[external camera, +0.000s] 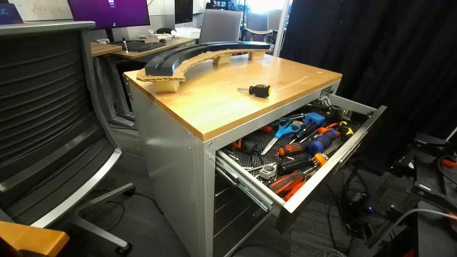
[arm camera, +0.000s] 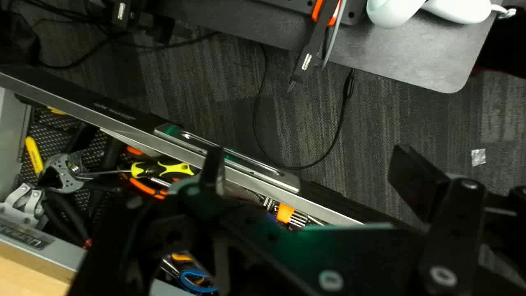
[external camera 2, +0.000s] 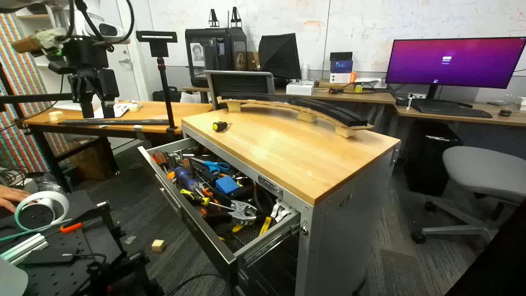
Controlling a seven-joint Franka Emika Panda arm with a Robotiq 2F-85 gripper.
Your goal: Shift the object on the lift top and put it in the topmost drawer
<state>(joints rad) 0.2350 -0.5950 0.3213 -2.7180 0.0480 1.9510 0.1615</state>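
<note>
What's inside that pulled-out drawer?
In the drawer: blue-handled scissors, a blue block, a yellow-and-black screwdriver and other jumbled tools. Many overlap, so whatever lies underneath is covered; in the wrist view, the pincer hides part too.

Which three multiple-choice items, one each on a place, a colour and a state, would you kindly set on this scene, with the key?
1. Where is the stubby screwdriver?
A) In the topmost drawer
B) On the wooden top
C) On the floor

2. What is the main colour of the scissor handles in that drawer?
A) Blue
B) Red
C) Green

3. In what state is the end effector?
A) Shut, holding nothing
B) Shut on the stubby screwdriver
C) Open

1 B: both exterior views show it lying there.
2 A: they show mostly blue in an exterior view.
3 C: the wrist view shows its fingers well apart.
</note>
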